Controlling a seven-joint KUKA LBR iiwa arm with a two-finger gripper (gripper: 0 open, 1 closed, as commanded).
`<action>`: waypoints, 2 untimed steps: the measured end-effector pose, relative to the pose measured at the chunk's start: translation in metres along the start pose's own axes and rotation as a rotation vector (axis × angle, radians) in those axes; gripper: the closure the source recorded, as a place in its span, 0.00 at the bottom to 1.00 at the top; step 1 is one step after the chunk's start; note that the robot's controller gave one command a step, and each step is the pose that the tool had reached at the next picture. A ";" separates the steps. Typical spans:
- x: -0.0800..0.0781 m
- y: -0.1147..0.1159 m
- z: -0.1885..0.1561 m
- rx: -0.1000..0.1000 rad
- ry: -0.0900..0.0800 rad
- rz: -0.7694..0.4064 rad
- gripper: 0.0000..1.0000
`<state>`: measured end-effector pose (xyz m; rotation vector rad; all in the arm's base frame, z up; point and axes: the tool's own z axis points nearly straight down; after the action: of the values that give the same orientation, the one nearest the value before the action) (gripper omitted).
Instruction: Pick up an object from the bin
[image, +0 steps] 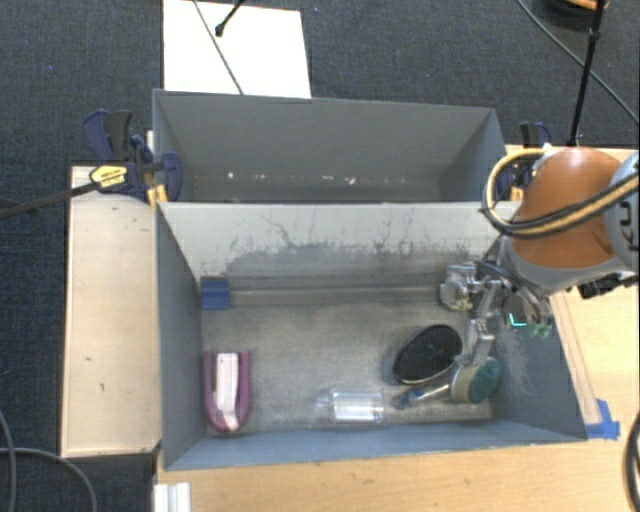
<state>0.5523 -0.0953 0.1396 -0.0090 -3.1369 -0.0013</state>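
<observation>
My gripper (482, 338) hangs low at the right end of the bin, close to the right wall. Just left of it lies a black oval brush head (427, 353). Directly below the gripper's tip rests a small round green-and-cream thing (478, 379), with a thin grey handle (428, 394) running left from it under the black oval. I see nothing held by the gripper.
A clear plastic piece (350, 407) lies near the front wall at the middle. A pink and purple oblong thing (227, 390) sits in the front left corner, and a small blue block (214, 293) against the back left wall. The arm's orange cover overhangs the right rim.
</observation>
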 end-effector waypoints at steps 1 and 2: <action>0.036 0.003 0.070 0.002 -0.009 -0.048 0.00; 0.075 -0.030 0.039 0.003 -0.005 -0.300 0.00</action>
<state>0.4769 -0.1246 0.1009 0.4607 -3.1085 0.0022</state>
